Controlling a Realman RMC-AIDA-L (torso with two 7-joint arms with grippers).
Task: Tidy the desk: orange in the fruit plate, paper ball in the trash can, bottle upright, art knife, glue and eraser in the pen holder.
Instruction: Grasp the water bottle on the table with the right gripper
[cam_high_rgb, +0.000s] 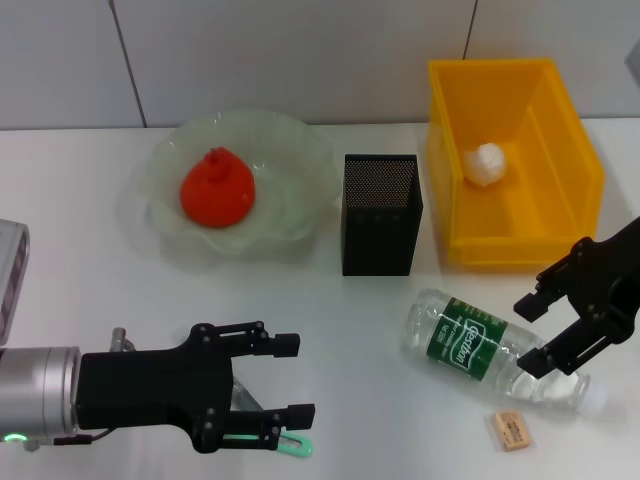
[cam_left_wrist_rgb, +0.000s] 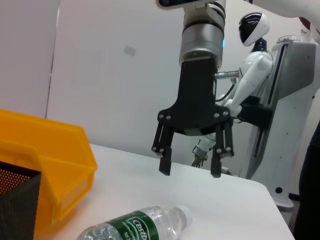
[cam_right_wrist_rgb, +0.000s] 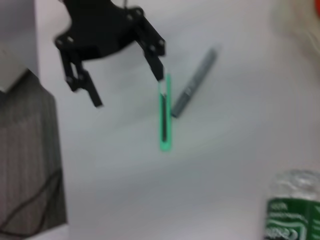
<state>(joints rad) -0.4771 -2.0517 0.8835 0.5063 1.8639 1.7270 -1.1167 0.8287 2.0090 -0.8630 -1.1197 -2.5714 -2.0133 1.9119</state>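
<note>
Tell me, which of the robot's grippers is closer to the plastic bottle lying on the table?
Right. The right gripper hangs open directly over the bottle, near its cap end; the left gripper is across the table, above the green art knife.

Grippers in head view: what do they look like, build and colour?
Both are matte black two-finger units with linkage-style fingers and visible pivot screws. The left gripper mounts on a silver cylindrical wrist with a small green light on its underside. The right gripper, seen also in the left wrist view, hangs from a similar silver wrist collar.
</note>
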